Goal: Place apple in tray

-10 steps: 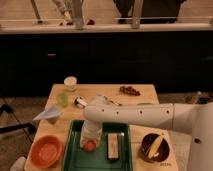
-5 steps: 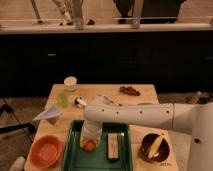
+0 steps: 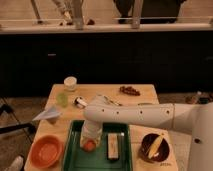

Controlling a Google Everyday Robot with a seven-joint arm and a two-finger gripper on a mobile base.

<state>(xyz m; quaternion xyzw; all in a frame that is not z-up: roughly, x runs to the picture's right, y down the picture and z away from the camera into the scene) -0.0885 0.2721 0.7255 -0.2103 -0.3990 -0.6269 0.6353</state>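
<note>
Releasing the apple (image 3: 89, 145) in the tray (image 3: 71, 150), with nothing shifted over the last second.

Camera view: the arm holds the same pose as a second ago, so the placing looks nearly done, with the claw opening. The claw (image 3: 90, 139) hangs straight down over the tray's left half, just above or touching the apple; how far it is spread I cannot tell. A pale rectangular packet (image 3: 114, 146) lies just right of the apple, leaving a narrow gap. An orange bowl (image 3: 45, 151) sits outside the tray's left rim, a dark bowl (image 3: 154, 146) to the right on the counter (image 3: 142, 97); straight up looks freest.
</note>
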